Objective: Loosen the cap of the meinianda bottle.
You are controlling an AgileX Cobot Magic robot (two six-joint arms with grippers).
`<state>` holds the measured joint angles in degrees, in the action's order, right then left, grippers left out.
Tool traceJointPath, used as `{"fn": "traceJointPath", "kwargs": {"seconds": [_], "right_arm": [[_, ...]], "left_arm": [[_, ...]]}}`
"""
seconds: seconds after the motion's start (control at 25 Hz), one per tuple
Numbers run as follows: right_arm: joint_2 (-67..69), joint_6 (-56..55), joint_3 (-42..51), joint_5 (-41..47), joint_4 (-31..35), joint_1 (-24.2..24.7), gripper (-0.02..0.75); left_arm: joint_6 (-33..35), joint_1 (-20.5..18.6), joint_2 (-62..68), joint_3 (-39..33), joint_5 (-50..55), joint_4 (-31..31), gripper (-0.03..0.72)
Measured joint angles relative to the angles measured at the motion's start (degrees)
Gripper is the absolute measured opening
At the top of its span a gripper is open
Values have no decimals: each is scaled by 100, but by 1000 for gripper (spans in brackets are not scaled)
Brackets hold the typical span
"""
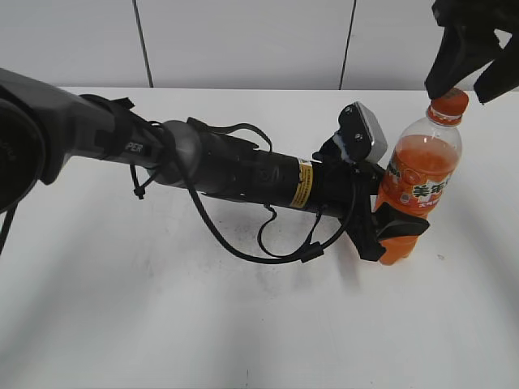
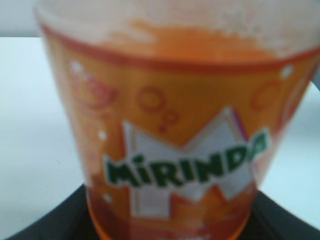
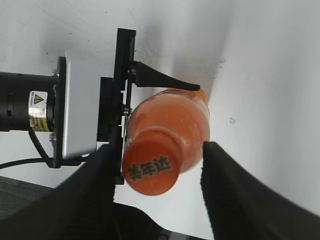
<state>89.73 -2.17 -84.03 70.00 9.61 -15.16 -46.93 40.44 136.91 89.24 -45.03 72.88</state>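
Note:
The meinianda bottle (image 1: 415, 185) stands upright on the white table at the right, with orange drink and an orange, green and white label. My left gripper (image 1: 397, 231) is shut on its lower body; the left wrist view is filled by the label (image 2: 185, 165). The orange cap (image 1: 448, 105) tops the bottle and shows dark Chinese characters in the right wrist view (image 3: 150, 169). My right gripper (image 3: 156, 187) is open just above the cap, one finger on each side, not touching it. In the exterior view it (image 1: 466, 85) hangs at the top right.
The left arm (image 1: 243, 166) lies across the white table (image 1: 203, 316) from the left, with loose black cables under it. A grey panelled wall (image 1: 243, 40) runs along the back. The bottle stands near the table's right side.

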Motion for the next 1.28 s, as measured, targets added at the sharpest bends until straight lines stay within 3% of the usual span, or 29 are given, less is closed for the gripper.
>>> {"fn": "traceJointPath", "kwargs": {"seconds": [0.28,0.52,0.64,0.76,0.88,1.28], "right_arm": [[85,-6,0,0,44,0,265],[85,287,0,0,61,0,265],[85,1695,0,0,80,0,265],[80,4378,-5,-11,113,0,265],[80,5760,-5,-11,165,0,265],[-78,6029,2,-11,214,0,263]], "left_arm": [[0,0,0,0,0,0,405],[0,0,0,0,0,0,405],[0,0,0,0,0,0,405],[-6,0,0,0,0,-12,405],[-17,0,0,0,10,-13,405],[-17,0,0,0,-1,-13,405]]}}
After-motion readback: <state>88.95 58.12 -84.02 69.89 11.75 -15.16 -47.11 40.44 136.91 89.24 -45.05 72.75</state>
